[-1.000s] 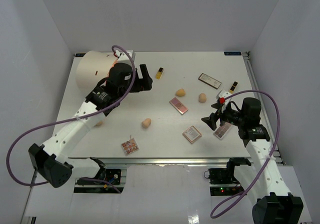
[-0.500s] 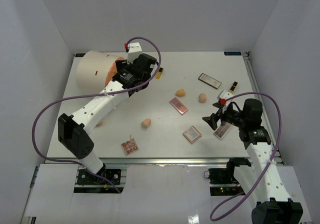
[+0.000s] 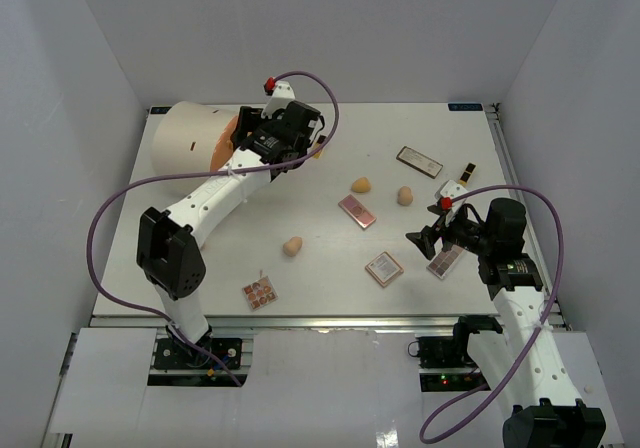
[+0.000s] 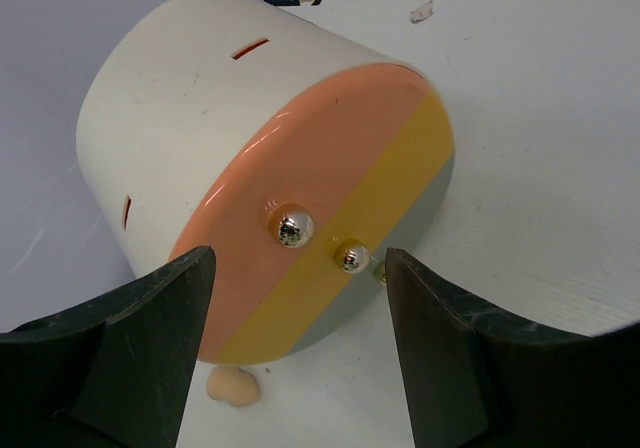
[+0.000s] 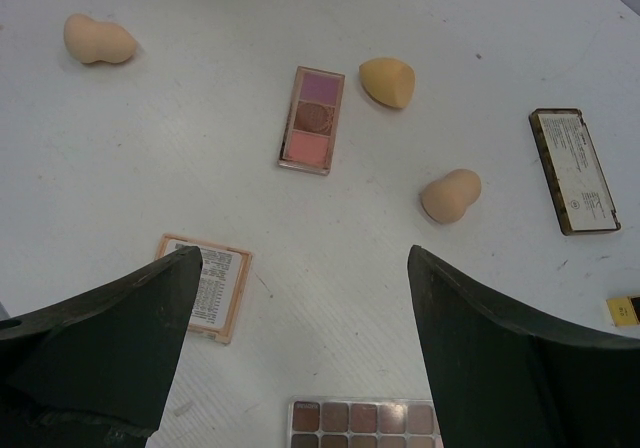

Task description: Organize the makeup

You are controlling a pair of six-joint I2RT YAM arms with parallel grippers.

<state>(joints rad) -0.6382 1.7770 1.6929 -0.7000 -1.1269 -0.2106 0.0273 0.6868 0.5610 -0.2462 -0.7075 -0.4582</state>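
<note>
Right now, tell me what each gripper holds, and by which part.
Nothing is held. The left gripper is open and empty, facing the cylinder. The right gripper is open and empty over a palette.

my claw (image 5: 300, 260) hangs wide open over the white desk (image 5: 200, 158). ahead lie a pink palette (image 5: 312, 120) and three peach sponges (image 5: 387, 81), all apart. a brown palette (image 5: 365, 418) sits at the near edge.

Cylinder (image 3: 185, 146) fills far-left corner; L arm (image 3: 215, 198) slants across in front of it. Bare lane centre-left, btwn that arm and lone sponge (image 3: 292, 246). Centre-right is tight: two sponges (image 3: 361, 184) and palettes (image 3: 357, 211) sit near each other, gaps narrow. Far edge right of cylinder has a wide bare strip. Lipstick (image 3: 467, 173) lies near right edge.
</note>
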